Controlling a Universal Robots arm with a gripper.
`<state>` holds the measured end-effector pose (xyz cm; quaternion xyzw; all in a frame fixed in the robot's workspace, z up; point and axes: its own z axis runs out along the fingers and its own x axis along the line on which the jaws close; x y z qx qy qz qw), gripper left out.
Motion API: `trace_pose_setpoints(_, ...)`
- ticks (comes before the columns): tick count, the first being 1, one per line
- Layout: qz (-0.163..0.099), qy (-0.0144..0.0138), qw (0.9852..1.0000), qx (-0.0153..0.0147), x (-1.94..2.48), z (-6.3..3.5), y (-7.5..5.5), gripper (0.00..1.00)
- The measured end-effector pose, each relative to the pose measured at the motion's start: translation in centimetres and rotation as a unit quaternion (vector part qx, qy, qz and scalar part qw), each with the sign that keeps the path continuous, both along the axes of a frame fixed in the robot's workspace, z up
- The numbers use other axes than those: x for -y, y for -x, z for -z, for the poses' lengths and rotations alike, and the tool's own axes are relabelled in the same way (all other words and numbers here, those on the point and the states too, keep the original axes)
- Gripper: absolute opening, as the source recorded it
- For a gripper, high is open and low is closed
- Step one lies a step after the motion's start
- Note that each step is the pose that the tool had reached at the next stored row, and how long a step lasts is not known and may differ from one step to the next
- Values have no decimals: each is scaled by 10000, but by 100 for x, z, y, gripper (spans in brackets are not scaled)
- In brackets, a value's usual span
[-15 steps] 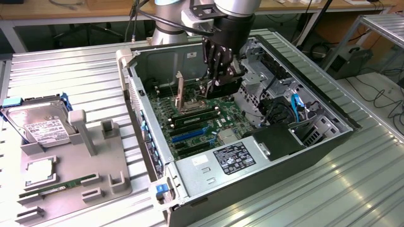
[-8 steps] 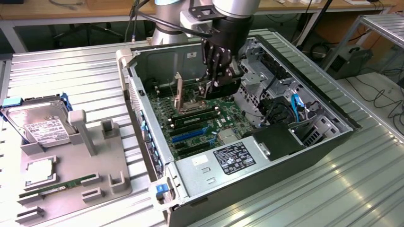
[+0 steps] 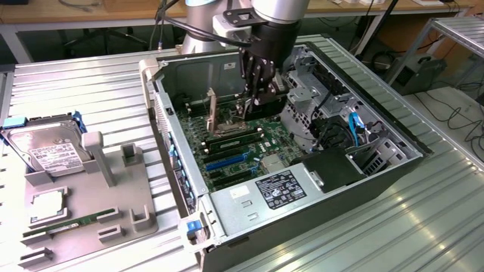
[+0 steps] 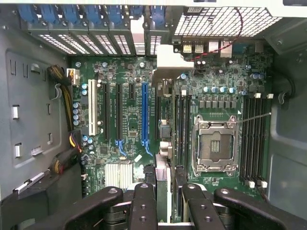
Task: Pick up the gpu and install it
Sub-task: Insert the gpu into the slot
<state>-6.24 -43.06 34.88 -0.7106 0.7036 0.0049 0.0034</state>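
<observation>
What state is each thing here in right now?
computer case: open, side panel off.
CPU socket: empty, uncovered.
gpu: on edge between the fingers, over the motherboard.
gripper: closed on the gpu.
hard drive: resting in the tray.
RAM stick: lying in the tray.

Arm reaching steeply down, wrist vertical, gripper (image 3: 261, 93) pointing downward, black fingers (image 4: 144, 206) set partly apart

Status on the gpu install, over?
Gripper inside the case, closed on the gpu. Gpu edge-on over the motherboard, beside the blue slot; seating unclear. Cable bundle by case wall, off the slots.
</observation>
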Motion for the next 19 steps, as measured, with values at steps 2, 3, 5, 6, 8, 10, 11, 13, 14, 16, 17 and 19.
trace_pose_setpoints(2,0,1,10000,0,2,12,10,26)
trace_pose_setpoints(3,-1,1,10000,0,5,21,14,26)
trace_pose_setpoints(5,0,1,10000,0,7,31,18,26)
trace_pose_setpoints(6,0,1,10000,0,8,36,21,26)
trace_pose_setpoints(8,0,0,10000,0,11,46,24,26)
trace_pose_setpoints(10,0,1,10000,0,13,56,27,26)
trace_pose_setpoints(11,0,0,10000,0,14,61,29,26)
trace_pose_setpoints(13,0,1,10000,0,16,68,33,26)
trace_pose_setpoints(14,0,1,10000,-1,18,72,36,26)
trace_pose_setpoints(16,0,1,10000,-1,22,82,42,26)
trace_pose_setpoints(17,0,0,10000,0,24,85,44,26)
trace_pose_setpoints(19,0,0,10000,0,28,91,49,26)
